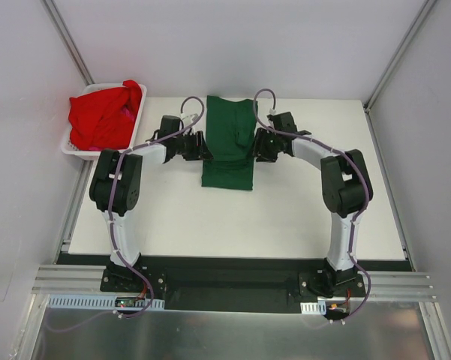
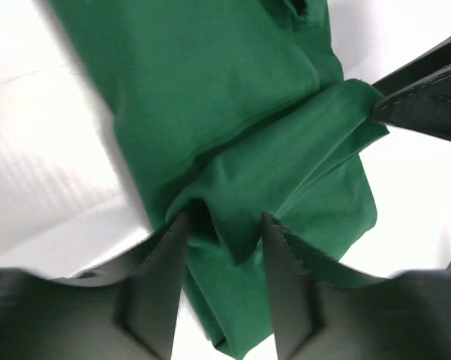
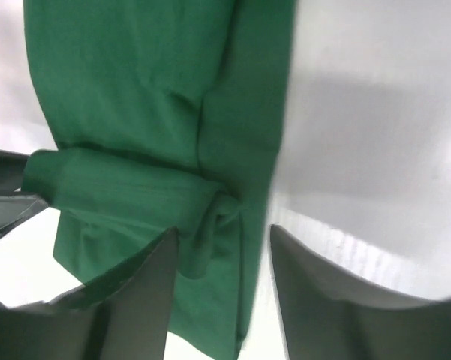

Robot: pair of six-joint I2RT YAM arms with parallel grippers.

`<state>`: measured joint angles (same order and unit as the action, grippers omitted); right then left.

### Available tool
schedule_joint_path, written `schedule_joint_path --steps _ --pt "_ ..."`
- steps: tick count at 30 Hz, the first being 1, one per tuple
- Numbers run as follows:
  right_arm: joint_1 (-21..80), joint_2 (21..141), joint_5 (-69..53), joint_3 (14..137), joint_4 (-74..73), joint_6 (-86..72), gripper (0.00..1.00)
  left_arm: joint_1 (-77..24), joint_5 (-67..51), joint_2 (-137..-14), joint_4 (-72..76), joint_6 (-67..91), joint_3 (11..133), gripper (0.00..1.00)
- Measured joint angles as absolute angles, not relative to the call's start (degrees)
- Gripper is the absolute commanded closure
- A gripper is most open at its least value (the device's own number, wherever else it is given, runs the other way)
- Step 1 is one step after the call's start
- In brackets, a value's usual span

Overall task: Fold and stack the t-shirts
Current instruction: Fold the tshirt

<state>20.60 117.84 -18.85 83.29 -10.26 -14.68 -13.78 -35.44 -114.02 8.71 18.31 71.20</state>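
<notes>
Flat white tabletop (image 1: 285, 217), boxed in by pale grey walls (image 1: 285, 45) and metal corner posts (image 1: 67, 41). Dark green t-shirt (image 1: 227, 161) lying lengthwise toward the far edge, left gripper (image 1: 204, 146) and right gripper (image 1: 257, 144) each opening around its bunched middle fold. Red t-shirts (image 1: 101, 116) heaped in white basket (image 1: 73, 148), far-left corner.
</notes>
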Motion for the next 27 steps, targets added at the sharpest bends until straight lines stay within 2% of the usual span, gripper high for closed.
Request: schedule_joint_path --steps 3,6,11,15,18,23,25,27 --pt "19.46 117.84 -18.65 83.35 -10.07 -14.06 0.36 -13.02 -35.51 -114.10 8.82 18.39 71.29 0.40" --pt "18.59 117.82 -18.44 83.35 -10.07 -13.76 0.35 -12.53 -35.46 -114.08 8.99 18.46 71.59 0.35" --pt "18.28 116.92 -18.41 83.26 -10.17 -12.99 0.34 -12.27 -35.55 -112.75 9.04 18.63 71.68 0.33" --pt "18.28 113.12 -18.44 81.62 -10.28 -12.38 0.32 -12.27 -36.01 -108.51 9.04 18.92 71.59 0.36" --pt "18.28 108.20 -18.04 79.02 -10.44 -11.68 0.31 -12.27 -37.01 -103.28 9.37 19.27 70.50 0.45" --pt "17.67 100.07 -16.78 73.78 -10.41 -11.25 0.30 -12.73 -38.63 -95.77 10.09 19.27 66.35 1.00" --pt "17.04 96.95 -16.29 71.20 -10.41 -11.25 0.32 -13.78 -38.30 -93.84 9.98 18.13 63.90 1.00" --pt "16.36 94.70 -15.77 69.28 -10.55 -11.25 0.39 -15.59 -37.58 -93.38 10.00 16.84 61.93 1.00"
